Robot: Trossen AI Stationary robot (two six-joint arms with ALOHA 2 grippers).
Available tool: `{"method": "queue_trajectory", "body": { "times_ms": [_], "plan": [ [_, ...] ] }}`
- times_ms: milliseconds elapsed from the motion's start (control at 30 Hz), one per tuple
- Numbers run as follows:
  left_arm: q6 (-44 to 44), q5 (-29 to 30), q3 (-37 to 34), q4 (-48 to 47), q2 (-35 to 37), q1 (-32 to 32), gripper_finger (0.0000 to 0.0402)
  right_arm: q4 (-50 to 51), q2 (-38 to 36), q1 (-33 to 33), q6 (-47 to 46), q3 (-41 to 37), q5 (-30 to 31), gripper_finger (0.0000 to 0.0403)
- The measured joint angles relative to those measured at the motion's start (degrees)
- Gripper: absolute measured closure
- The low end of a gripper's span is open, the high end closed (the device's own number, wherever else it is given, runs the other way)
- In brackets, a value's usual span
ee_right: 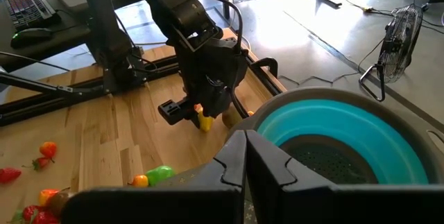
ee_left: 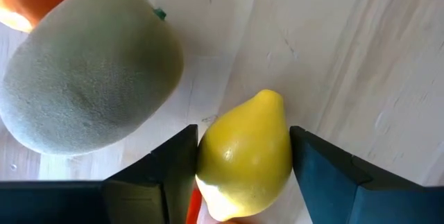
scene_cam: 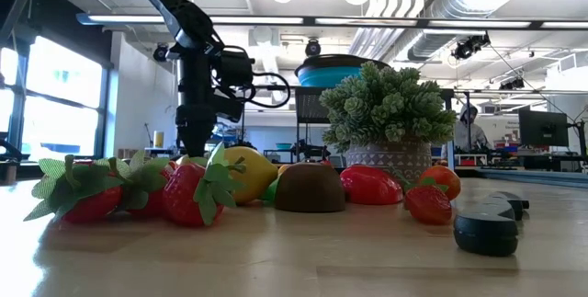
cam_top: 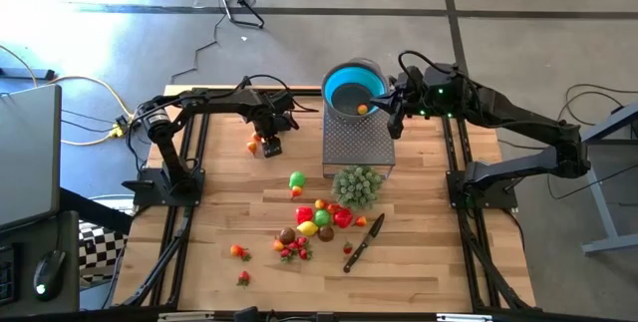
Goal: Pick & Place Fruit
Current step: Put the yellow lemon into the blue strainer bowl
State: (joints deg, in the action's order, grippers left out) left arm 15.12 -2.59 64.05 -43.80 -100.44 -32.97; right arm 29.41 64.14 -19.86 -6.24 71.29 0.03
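Wood table [cam_top: 219, 222] w/ fruit [cam_top: 317, 219], knife [cam_top: 363, 242]

Overhead: straight down on the whole table [cam_top: 249, 212] and both arms. Low: at tabletop level, close behind the fruit [scene_cam: 193, 191], facing across to the bowl [scene_cam: 335, 72] and the room. Left wrist: pointed down at the wood, very close to a lemon [ee_left: 243, 154]. Right wrist: from beside the bowl [ee_right: 347, 130], across the table toward the left arm [ee_right: 201, 57], shared with overhead and low.
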Motion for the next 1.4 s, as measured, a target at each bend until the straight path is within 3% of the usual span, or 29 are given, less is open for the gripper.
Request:
{"method": "queue_trajectory", "body": {
  "times_ms": [467,633,1033,1200,1400],
  "plan": [
    [-0.3,-0.3,0.3,-7.2,0.2,0.0,0.0199,0.0,0.0,0.0,0.0,0.0,0.0,0.0401],
    [-0.5,-4.3,4.0,-11.8,0.8,0.0,0.0199,0.0,0.0,0.0,0.0,0.0,0.0,0.0401],
    [4.9,-13.3,21.7,-26.3,0.9,0.0,0.0199,0.0,0.0,0.0,0.2,0.0,-0.2,0.0401],
    [7.5,-14.8,31.8,-34.0,0.9,0.0,0.0199,0.0,0.0,0.0,0.4,0.0,-0.2,0.0401],
    [6.9,-15.0,44.6,-35.7,1.0,0.0,0.0199,0.0,0.0,0.0,0.5,0.0,-0.2,0.0401]
  ]
}}
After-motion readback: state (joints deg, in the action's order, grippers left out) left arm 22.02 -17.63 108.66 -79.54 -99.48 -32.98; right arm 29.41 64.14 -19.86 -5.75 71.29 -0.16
